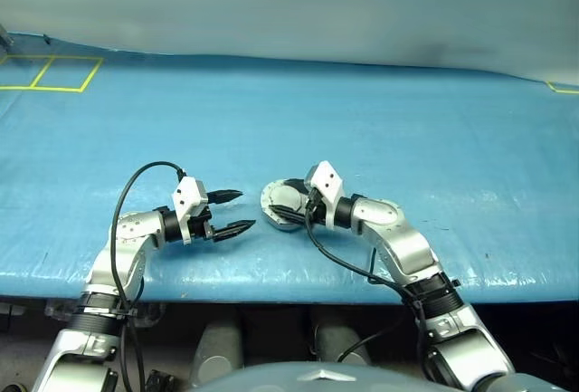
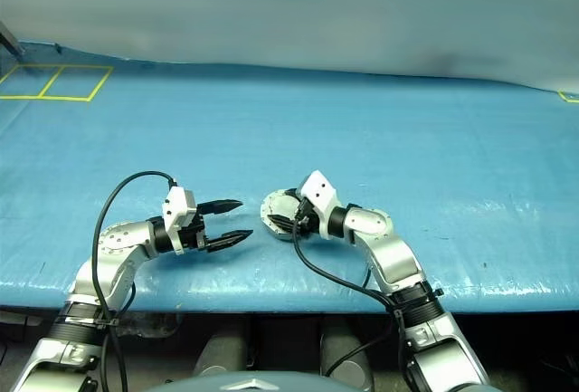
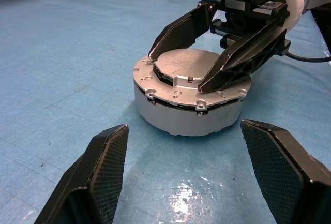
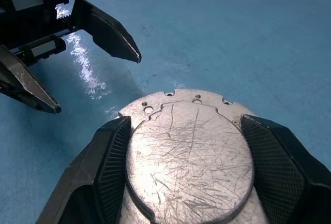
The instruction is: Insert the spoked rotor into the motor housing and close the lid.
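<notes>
Lid down on the housing, right gripper set over it, left gripper standing off.

Nearest the table's (image 1: 470, 138) front edge, the left gripper (image 1: 232, 213) was held just beside the motor housing (image 3: 170, 118), its jaws spread wide and empty, pointed at the assembly, probably to steady it if it slid. Next out, the right gripper (image 3: 207, 61) was laid over the lid (image 4: 189, 157), one finger to each side of the raised grey outer face, jaws clamped on it in a firm grip. The lid was seen seated on the housing with only a thin dark seam between them. The spoked rotor was presumably enclosed inside. Beyond, yellow floor-tape squares (image 1: 54, 73) were marked at the table's far left corner.
</notes>
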Robot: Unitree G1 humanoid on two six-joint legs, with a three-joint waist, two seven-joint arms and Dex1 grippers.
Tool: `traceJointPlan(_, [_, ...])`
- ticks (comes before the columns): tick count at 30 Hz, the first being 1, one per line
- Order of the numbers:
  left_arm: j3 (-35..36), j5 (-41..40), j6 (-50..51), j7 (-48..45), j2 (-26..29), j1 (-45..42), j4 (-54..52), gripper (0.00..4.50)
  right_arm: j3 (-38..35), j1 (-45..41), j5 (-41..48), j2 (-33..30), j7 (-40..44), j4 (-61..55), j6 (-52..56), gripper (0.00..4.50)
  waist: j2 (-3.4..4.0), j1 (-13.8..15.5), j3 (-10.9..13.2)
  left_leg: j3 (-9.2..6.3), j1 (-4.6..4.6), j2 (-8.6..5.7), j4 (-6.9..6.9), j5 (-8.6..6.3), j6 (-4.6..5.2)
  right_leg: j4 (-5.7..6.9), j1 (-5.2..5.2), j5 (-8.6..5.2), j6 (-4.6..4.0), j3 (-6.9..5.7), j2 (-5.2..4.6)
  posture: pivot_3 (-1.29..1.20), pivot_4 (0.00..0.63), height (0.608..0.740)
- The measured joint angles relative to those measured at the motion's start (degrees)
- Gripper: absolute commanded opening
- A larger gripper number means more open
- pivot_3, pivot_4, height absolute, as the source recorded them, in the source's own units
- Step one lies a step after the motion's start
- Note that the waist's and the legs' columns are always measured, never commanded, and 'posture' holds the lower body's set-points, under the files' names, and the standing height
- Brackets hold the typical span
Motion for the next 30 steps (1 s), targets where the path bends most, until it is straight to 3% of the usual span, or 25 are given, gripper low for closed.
traceJointPlan(30, [0.0,0.0,0.0,-0.1,0.0,0.7,0.0,3.80,1.0,-2.4,-1.1,-0.8,1.6,4.7,-4.0,3.05,-0.01,0.0,0.0,0.01,0.14,0.01,0.08,0.04,-0.01,0.04,0.13,0.03,-0.03,0.01,-0.01,0.00,0.150,0.740])
